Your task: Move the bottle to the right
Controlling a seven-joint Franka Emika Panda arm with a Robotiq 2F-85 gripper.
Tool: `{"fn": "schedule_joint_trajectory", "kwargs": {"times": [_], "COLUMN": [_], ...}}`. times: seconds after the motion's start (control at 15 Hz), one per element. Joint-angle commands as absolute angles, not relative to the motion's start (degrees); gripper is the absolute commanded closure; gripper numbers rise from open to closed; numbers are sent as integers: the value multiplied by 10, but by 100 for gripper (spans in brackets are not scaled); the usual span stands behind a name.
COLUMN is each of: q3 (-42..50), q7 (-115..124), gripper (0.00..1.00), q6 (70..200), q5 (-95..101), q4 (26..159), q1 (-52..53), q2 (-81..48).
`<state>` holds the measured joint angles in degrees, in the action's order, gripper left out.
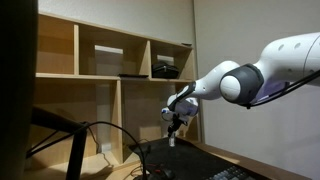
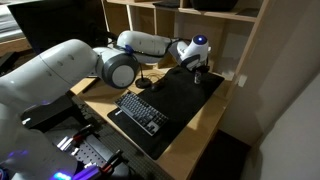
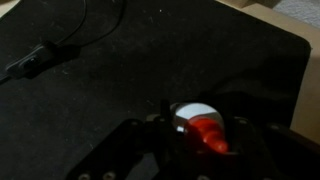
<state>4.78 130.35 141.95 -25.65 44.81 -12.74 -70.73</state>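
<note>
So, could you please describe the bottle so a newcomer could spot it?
Find the black mat on the desk. The gripper hangs over its end nearest the shelves. The bottle sits between its fingers: small, whitish and red-tipped, unlike anything nearby.

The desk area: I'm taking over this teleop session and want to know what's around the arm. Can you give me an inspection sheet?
Surface: wooden desk, mostly covered by a black mat.
Job's things: bottle, white and red, seen from above between the fingers in the wrist view; lifted or standing, cannot tell.
Clutter: keyboard on the mat; dark items on a shelf.
Grippers: gripper points down over the mat's end nearest the shelves and straddles the bottle; grip is closed on it.
Cables: black cable lying on the mat.
Surroundings: wooden shelf unit behind the desk.
</note>
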Motion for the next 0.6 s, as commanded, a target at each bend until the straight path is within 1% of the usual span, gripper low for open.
{"fn": "schedule_joint_trajectory", "kwargs": {"times": [0.0,0.2,0.27,0.33,0.4,0.53], "q3": [33,27,20,14,6,4], "q7": [1344,1356,1353,1350,1342,1323], "gripper": [80,80,30,29,24,9], "q6": [1417,1410,1407,1404,1402,1394], "q5": [-234,-230,-231,-233,-236,-256], "q4": [378,367,363,360,360,373], "q1": [-140,-147,-151,-157,-164,-170], "q2": [-751,-758,-759,-757,-752,-732]}}
